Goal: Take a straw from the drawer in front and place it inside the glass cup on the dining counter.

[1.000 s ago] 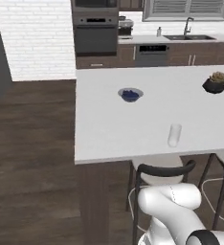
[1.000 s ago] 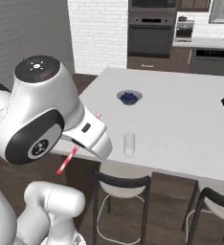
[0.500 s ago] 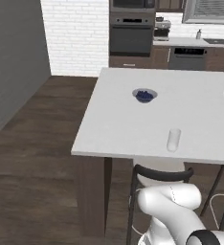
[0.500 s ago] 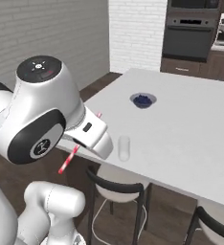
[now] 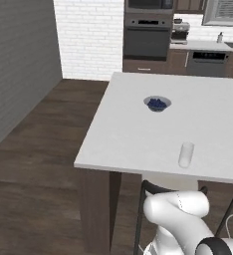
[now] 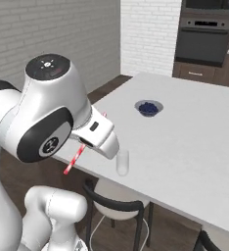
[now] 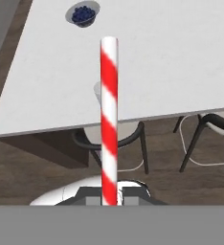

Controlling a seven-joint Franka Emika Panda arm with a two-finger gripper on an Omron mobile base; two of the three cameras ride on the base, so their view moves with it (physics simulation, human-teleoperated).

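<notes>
A red-and-white striped straw (image 7: pixel 109 119) is held at a slant between my gripper (image 7: pixel 109 195) fingertips, which are shut on it partway along. From the right base, the straw (image 6: pixel 73 162) slants down out of my white hand, just left of the glass cup (image 6: pixel 122 162). The clear glass cup (image 5: pixel 186 155) stands near the front edge of the white dining counter (image 5: pixel 133 134). In the hand view the cup (image 7: pixel 96 92) is mostly hidden behind the straw, on the dining counter (image 7: pixel 171 57). The drawer is out of view.
A small bowl with blue contents (image 5: pixel 157 103) (image 6: pixel 148 107) (image 7: pixel 83 14) sits farther back on the counter. Black-framed stools (image 6: pixel 114 206) (image 7: pixel 202 139) stand under the counter's near edge. A wall oven (image 5: pixel 148 37) and a white brick wall lie beyond; dark wood floor is to the left.
The whole scene has shifted in both base views: the base has driven, and the counter now sits further right and closer. The straw stays clamped in the gripper throughout.
</notes>
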